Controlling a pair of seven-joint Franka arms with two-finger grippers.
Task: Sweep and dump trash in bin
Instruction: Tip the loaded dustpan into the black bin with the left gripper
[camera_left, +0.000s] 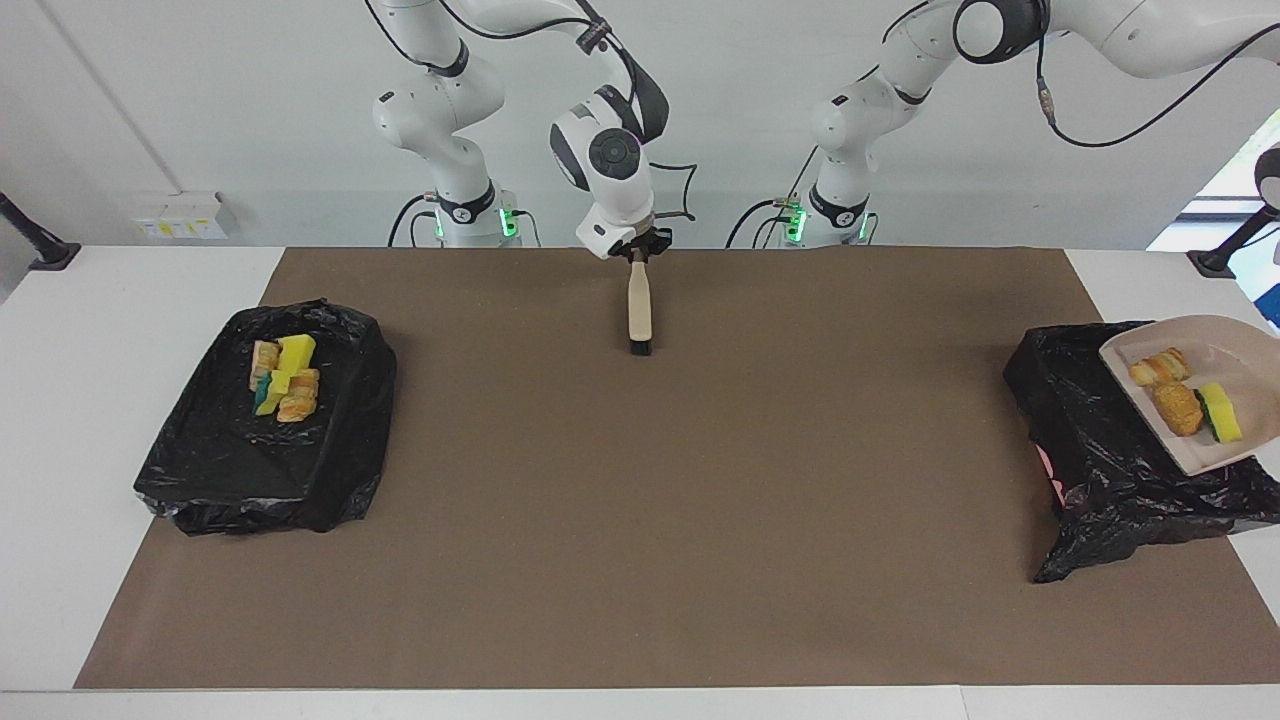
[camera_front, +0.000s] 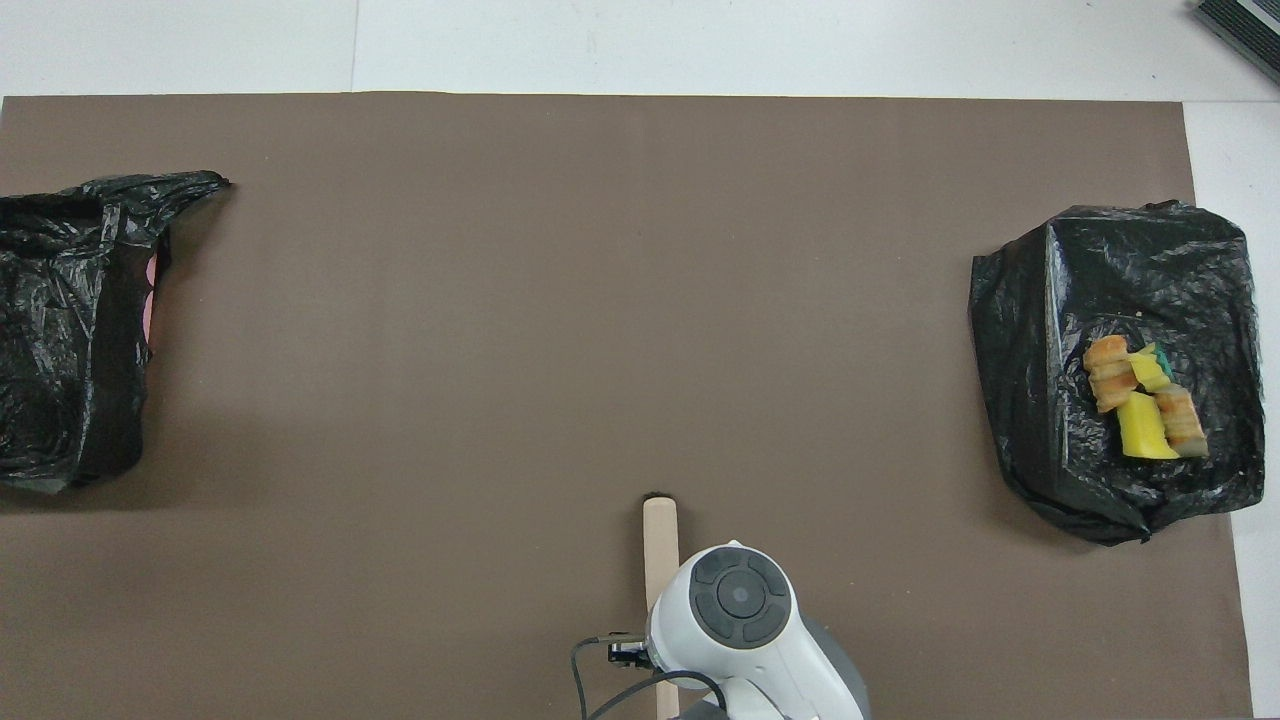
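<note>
A beige dustpan (camera_left: 1238, 352) hangs tilted over the black-bagged bin (camera_left: 1105, 450) at the left arm's end of the table. It carries three pieces of trash: a bread-like lump (camera_left: 1158, 367), a brown chunk (camera_left: 1177, 407) and a green-backed yellow sponge (camera_left: 1222, 412). The left gripper that carries it is out of view. My right gripper (camera_left: 639, 248) is opening around the handle of the beige brush (camera_left: 639, 310), which hangs bristles-down over the mat near the robots. In the overhead view the brush (camera_front: 659, 540) shows, with the gripper hidden under the wrist.
A second black bag (camera_left: 230, 460) lies at the right arm's end of the table with several sponge and bread scraps (camera_left: 285, 378) on it; they also show in the overhead view (camera_front: 1140, 400). A brown mat (camera_left: 640, 500) covers the table.
</note>
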